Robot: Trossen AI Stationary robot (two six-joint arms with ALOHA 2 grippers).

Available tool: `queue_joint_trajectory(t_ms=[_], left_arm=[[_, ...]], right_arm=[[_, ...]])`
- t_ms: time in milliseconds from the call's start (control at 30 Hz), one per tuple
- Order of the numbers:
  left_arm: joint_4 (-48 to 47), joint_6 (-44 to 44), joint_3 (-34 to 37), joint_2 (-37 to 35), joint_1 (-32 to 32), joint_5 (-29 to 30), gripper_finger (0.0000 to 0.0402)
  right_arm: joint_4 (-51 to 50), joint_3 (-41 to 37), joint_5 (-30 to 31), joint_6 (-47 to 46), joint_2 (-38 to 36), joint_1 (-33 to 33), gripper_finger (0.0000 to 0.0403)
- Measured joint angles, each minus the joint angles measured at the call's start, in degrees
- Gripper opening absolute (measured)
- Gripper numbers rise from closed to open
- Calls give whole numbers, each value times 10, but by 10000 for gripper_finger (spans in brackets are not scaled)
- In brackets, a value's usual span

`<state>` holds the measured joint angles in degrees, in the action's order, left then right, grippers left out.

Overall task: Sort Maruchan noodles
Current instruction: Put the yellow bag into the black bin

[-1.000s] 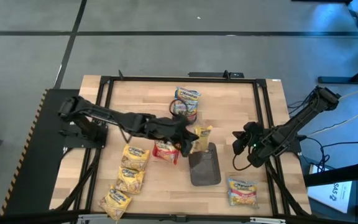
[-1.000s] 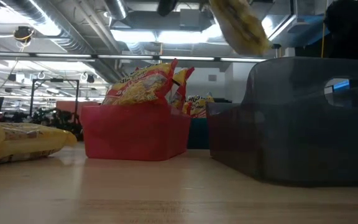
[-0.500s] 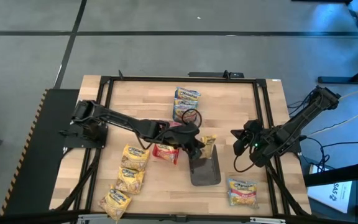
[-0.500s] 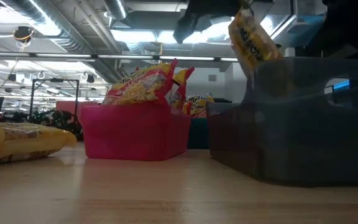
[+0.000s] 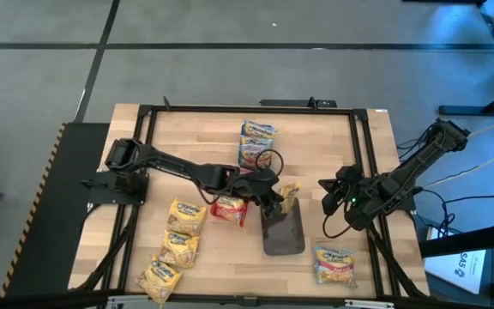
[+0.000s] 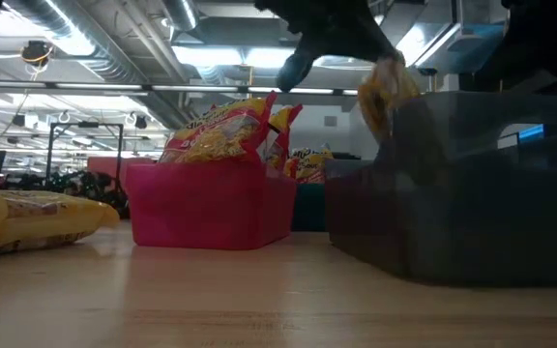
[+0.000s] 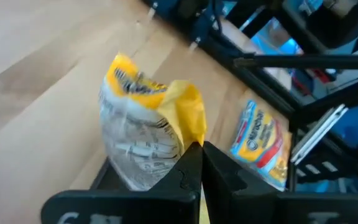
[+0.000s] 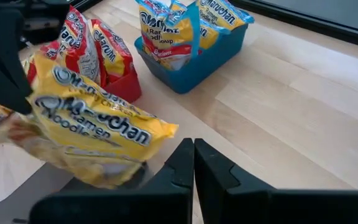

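My left gripper (image 5: 274, 202) reaches over the middle of the table, shut on a yellow Maruchan packet (image 5: 288, 196) above the grey tray (image 5: 283, 236). In the low view the packet (image 6: 385, 92) dips behind the grey tray's wall (image 6: 462, 184). The red tray (image 6: 211, 208) holds red packets, and the blue tray (image 8: 194, 53) holds blue-and-pink ones. Three yellow packets (image 5: 181, 247) lie flat near the near-left edge, and one blue-and-pink packet (image 5: 334, 263) lies at the near right. My right gripper (image 8: 193, 155) waits shut by the right edge. My left gripper pinches the yellow packet by its crinkled yellow edge (image 7: 190, 127) between the two fingers, coming from the table's left and slanting down. The packet stands tilted beyond the fingers, with its lower end inside the grey tray; whether it rests on the tray floor, I cannot tell.
The black frame rail (image 5: 363, 154) runs round the table top. The red tray (image 5: 230, 209) stands just left of the grey one, and the blue tray (image 5: 257, 144) toward the far edge. Bare wood (image 5: 187, 146) lies at the far left.
My left gripper has carried the yellow packet toward the table's right and downward, from high above the grey tray until its lower end is behind the tray's wall. The packet has tipped more upright on the way. My right arm has risen a little.
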<state>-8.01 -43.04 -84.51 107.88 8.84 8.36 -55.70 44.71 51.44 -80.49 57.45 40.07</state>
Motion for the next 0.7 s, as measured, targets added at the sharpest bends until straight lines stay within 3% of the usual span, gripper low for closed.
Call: queue_joint_trajectory(t_ms=[467,700], left_arm=[[-39,-3,0,15,0,24,2],[-95,-13,0,15,1,60,37]], right_arm=[[-4,0,-30,1,0,0,12],[-2,0,-34,1,0,0,12]])
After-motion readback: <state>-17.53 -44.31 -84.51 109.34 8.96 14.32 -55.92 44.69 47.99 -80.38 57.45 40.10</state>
